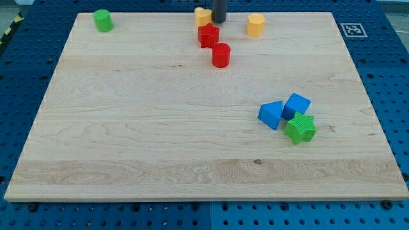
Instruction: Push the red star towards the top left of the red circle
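Two red blocks sit close together near the view's top: the red star [208, 35] and, just below and to the view's right of it, the red circle [221, 55], the two nearly touching. My tip [219, 21] stands just above and slightly to the view's right of the star, beside a yellow block [202, 16] on its left; a yellow cylinder [256, 25] lies further to its right. I carry no jaws, only a bare rod, so nothing opens or clamps.

The star already lies up-left of the circle, so only a small nudge seems needed. I judge the push should come from the star's right side, driving it leftward, slow and short, without pressing it down into the circle or catching the yellow block.
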You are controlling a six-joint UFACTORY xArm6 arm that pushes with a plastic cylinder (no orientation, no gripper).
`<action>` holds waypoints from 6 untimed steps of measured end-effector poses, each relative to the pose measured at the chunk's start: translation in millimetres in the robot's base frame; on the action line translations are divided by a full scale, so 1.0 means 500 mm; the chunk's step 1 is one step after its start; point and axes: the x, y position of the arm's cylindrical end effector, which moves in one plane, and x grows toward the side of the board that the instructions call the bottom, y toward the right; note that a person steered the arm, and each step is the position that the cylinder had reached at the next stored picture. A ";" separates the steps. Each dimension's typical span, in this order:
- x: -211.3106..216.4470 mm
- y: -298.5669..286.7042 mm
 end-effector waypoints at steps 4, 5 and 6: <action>0.023 0.071; 0.070 0.033; 0.072 0.003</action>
